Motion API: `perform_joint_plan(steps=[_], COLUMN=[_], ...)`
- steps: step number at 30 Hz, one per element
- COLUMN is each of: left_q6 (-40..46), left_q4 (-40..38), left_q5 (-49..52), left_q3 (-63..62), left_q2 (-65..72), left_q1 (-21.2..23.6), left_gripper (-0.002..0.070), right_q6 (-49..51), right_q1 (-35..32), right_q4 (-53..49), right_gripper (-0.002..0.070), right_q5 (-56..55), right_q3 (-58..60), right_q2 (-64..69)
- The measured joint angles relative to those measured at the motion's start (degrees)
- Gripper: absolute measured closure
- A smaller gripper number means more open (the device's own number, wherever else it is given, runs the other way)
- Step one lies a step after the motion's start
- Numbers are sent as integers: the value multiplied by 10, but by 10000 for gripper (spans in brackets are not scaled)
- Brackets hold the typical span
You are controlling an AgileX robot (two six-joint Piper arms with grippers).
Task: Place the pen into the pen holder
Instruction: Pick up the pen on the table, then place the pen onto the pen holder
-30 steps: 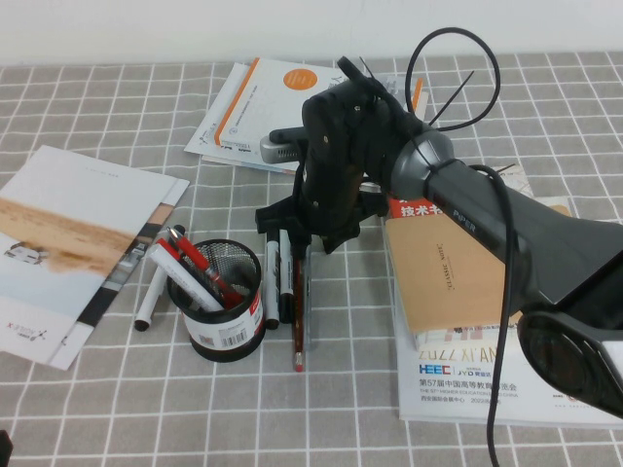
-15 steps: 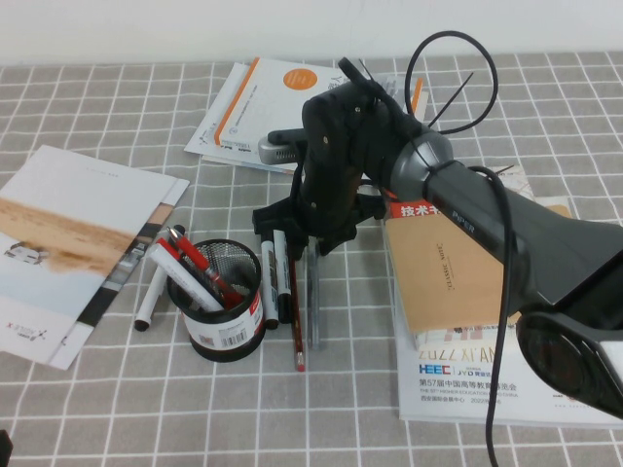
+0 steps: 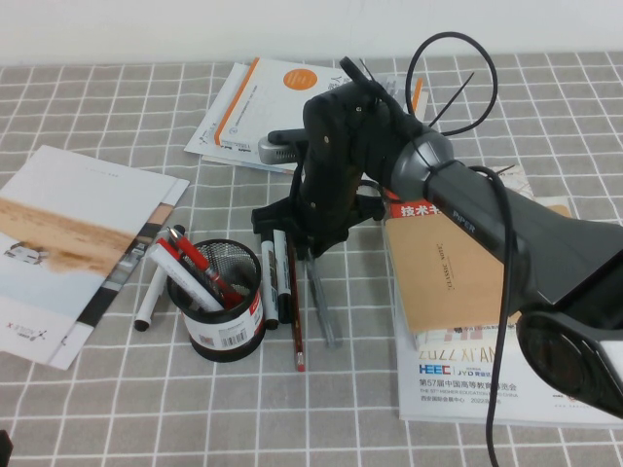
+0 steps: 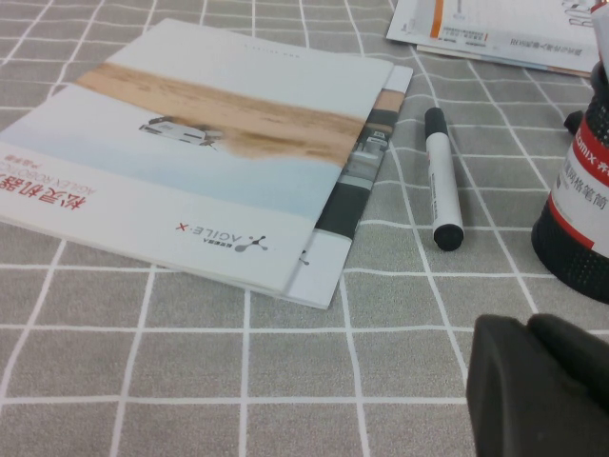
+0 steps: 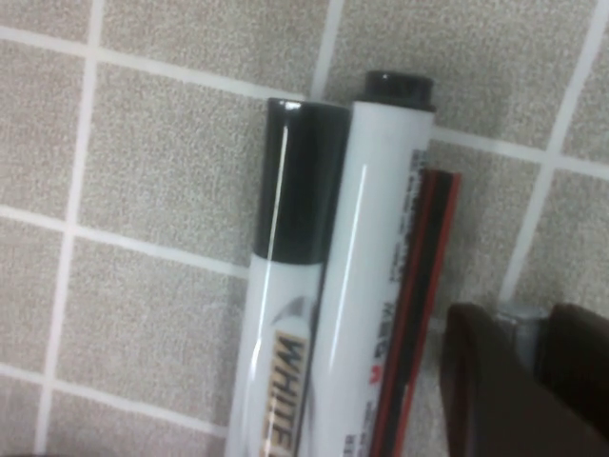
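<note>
the left gripper [image 4: 542, 381] sits parked over the table [image 3: 97, 409]; whether it is wide or narrow i cannot tell. the pen holder [image 3: 216, 302] already contains several pens. just right of it, past two markers [image 3: 276, 272], the right gripper [image 3: 310, 238] pinches the top of the pen [image 3: 323, 309], its tip near the cloth. judging by this, lifting and dropping remain.

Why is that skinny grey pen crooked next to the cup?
The right claw pinches the pen by its top end, so it slants away from the straight dark red pencil and two markers beside the pen holder. The left claw waits near the brochure.
</note>
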Motion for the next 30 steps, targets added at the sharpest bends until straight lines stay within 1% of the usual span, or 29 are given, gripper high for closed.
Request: perform_joint_plan(steps=[3,9,17,21,30], left_q6=[0,0,0,0,0], left_q4=[0,0,0,0,0], left_q5=[0,0,0,0,0], left_q3=[0,0,0,0,0], left_q2=[0,0,0,0,0], left_q1=[0,0,0,0,0], left_gripper=[678,678,678,678,678], right_q6=[0,0,23,26,26], right_q1=[0,-1,-11,3,71], right_q4=[-22,-109,-116,-107,-119], right_gripper=[604,604,604,604,605], right_q5=[1,5,7,-39,-163], right_q3=[0,0,0,0,12], right_q2=[-4,-52,-145,-178,-219])
